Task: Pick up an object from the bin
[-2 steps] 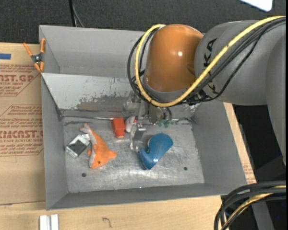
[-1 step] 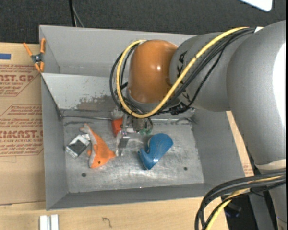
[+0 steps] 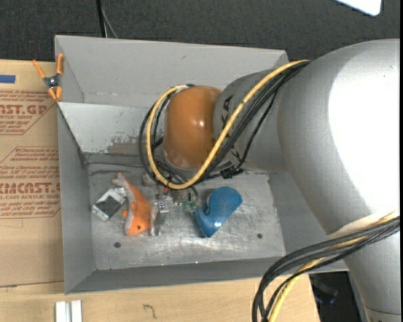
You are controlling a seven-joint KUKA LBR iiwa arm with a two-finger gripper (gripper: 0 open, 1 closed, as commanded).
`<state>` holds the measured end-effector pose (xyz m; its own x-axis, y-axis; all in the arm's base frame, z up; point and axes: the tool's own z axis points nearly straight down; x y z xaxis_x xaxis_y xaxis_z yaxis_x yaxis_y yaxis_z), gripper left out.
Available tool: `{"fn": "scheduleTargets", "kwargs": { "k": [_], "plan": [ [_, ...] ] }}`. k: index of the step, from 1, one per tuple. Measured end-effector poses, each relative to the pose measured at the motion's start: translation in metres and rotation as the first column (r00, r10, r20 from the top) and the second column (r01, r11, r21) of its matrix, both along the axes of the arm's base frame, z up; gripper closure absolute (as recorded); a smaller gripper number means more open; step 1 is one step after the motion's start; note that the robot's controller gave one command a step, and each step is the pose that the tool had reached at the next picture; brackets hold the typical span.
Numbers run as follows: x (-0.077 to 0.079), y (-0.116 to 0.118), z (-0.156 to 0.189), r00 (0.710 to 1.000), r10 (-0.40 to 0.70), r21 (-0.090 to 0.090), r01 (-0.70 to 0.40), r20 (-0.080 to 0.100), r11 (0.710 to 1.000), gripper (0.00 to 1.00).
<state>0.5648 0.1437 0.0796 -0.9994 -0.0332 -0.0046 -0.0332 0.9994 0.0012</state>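
Right, I have the gripper (image 3: pixel 162 206) low in the bin (image 3: pixel 74 180), tucked under the arm's orange wrist cover (image 3: pixel 191 129). From up here I cannot tell whether it is apart or together. Just at its nine o'clock, touching or very nearly, lies the orange toy (image 3: pixel 138 215), long and slim, running from about eleven down to six on the floor. Further out at nine sits a small black-and-white piece (image 3: pixel 107 205). At three o'clock there's a rounded blue piece (image 3: pixel 216 210), clear of the tool. My read: the orange toy is the candidate. To do this well I'd centre the tool across its narrow body, not its tip, go low enough to straddle it, and close gently so it doesn't squirt sideways toward the black-and-white piece.
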Motion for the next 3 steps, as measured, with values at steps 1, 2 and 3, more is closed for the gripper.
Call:
{"fn": "scheduleTargets", "kwargs": {
  "k": [1, 2, 3],
  "plan": [
    [-0.035, 0.037, 0.011, 0.993, 0.121, -0.001, -0.121, -0.005, 0.993, 1.0],
    [-0.035, 0.037, 0.011, 0.993, 0.121, -0.001, -0.121, -0.005, 0.993, 1.0],
    [-0.045, 0.03, 0.05, 0.989, 0.149, -0.002, -0.149, -0.013, 0.989, 1.0]
  ]
}}
